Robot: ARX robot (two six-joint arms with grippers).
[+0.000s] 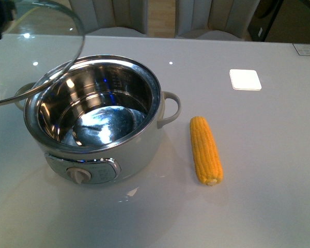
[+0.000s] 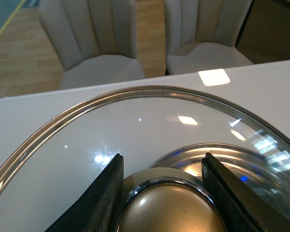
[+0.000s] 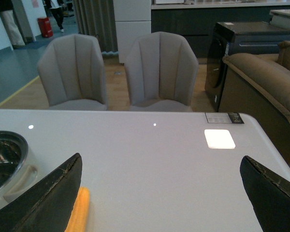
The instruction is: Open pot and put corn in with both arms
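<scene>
Right of pot (image 1: 139, 155) on tabletop (image 1: 268, 201): corn (image 1: 205, 150) lies fore-aft, nearest right pincer (image 3: 160, 164), spread wide; left pincer (image 2: 163, 159) clamps lid (image 2: 135, 130).

No legible text anywhere

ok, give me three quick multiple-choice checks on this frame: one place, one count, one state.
1. Where is the corn cob relative to the electric pot? A inside it; B on the table, to its right; C on its rim.
2. How many corn cobs show? A one; B two; C three.
3. The glass lid is: A seated on the pot; B lifted and tilted, knob clamped in the left gripper; C flat on the table.
Answers: 1 B, it lies apart from the pot; 2 A, only one shows; 3 B, the left wrist view shows the knob gripped.
</scene>
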